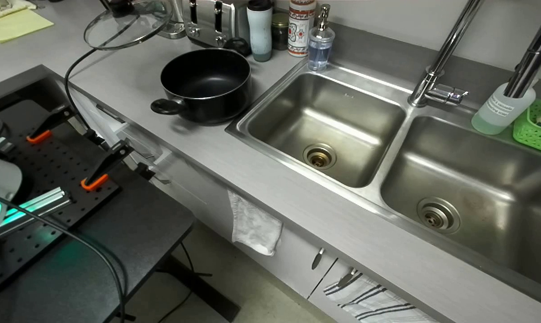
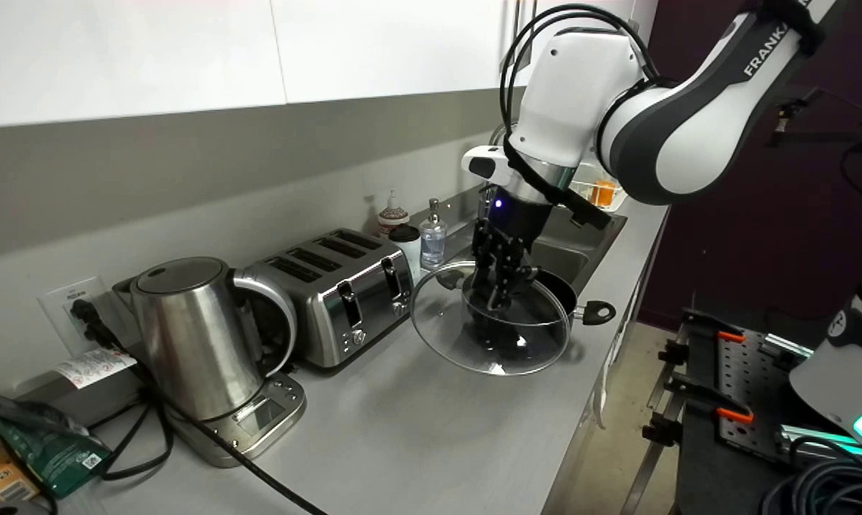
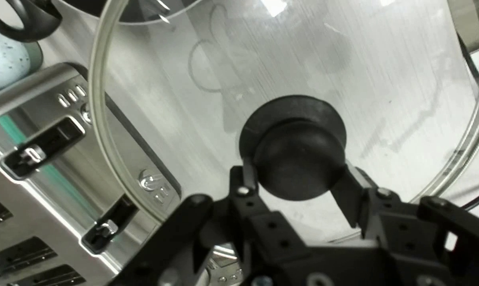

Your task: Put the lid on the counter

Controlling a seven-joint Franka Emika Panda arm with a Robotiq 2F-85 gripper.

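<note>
In an exterior view, the round, metal-rimmed, see-through glass lid (image 1: 133,26) hangs tilted above the long grey brushed-finish counter (image 1: 131,87), near a round, black, side-handled pot (image 1: 207,85). In an exterior view, the black gripper (image 2: 498,297) points down, the lid beneath it. In the wrist view, it pinches the lid's rounded black knob (image 3: 301,159) from both sides.

Glossy glass lid (image 2: 484,332); matt, smooth counter (image 2: 438,429); shiny metal toaster (image 2: 370,300)
</note>
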